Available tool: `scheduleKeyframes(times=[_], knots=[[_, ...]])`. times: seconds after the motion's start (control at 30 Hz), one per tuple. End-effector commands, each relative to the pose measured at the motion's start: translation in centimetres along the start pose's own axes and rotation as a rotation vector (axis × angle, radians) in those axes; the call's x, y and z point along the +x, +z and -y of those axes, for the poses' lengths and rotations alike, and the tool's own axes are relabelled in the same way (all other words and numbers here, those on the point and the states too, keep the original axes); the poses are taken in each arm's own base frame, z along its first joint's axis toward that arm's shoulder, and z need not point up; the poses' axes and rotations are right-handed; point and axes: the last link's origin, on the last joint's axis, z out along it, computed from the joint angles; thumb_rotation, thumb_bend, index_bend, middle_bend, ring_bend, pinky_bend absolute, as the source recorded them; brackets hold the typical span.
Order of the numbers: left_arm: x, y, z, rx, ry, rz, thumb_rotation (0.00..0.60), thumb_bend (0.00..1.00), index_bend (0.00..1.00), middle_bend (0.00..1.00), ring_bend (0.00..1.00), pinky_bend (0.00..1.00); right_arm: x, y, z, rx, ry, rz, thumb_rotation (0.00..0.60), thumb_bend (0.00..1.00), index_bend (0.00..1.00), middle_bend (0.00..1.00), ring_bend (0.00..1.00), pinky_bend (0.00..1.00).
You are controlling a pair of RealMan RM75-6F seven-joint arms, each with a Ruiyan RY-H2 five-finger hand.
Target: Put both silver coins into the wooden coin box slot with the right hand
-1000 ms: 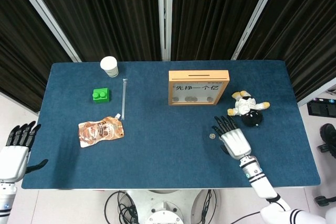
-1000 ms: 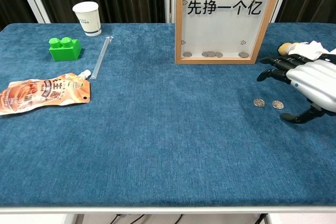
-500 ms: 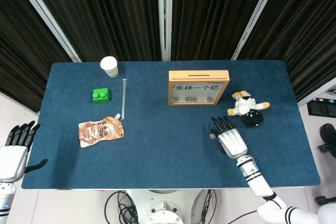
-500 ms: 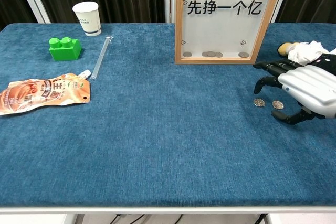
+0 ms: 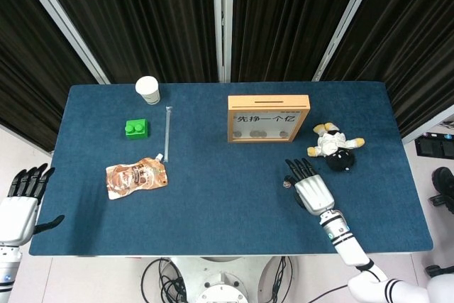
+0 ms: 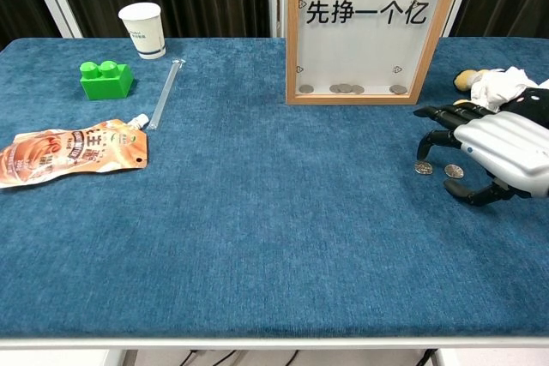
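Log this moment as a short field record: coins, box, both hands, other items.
coins: two flat on the table, in front of the box
box: upright, several coins inside at the bottom
right hand: over the coins, fingers curled down, holding nothing
left hand: off the table's left edge, open
other items: cup, green block, pouch, plush toy

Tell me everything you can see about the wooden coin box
The wooden coin box stands upright near the back of the blue table, facing the robot. It has a light wood frame around a clear front pane printed with "More Money" and large Chinese characters. The head view shows a dark slot in its top edge. Several coins already lie along the bottom inside. Nothing touches it; the right hand hangs off to its right, nearer the robot.
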Motion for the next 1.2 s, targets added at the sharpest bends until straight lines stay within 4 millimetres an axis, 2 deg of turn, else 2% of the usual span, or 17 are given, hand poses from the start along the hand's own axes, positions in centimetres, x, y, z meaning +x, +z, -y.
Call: scheduleKeyframes(times=[0.03,0.5,1.2], knots=[[0.0,0.0,0.0,0.000,-0.001,0.001,0.600,0.02,0.05,0.01,0.00,0.00,-0.1,0.0,0.0,0.001,0.002,0.002,0.600,0.39,0.34,0.00,0.00,0.00],[0.1,0.0,0.1,0.002,-0.003,0.004,0.600,0.02,0.05,0.01,0.00,0.00,-0.3,0.4,0.1,0.001,-0.003,0.009,0.600,0.39,0.36,0.00,0.00,0.00],[-0.2,0.3,0.8,0.008,-0.013,0.016,0.600,0.02,0.05,0.01,0.00,0.00,-0.4,1.5,0.7,0.001,-0.017,-0.004,0.600,0.39,0.49,0.00,0.00,0.00]])
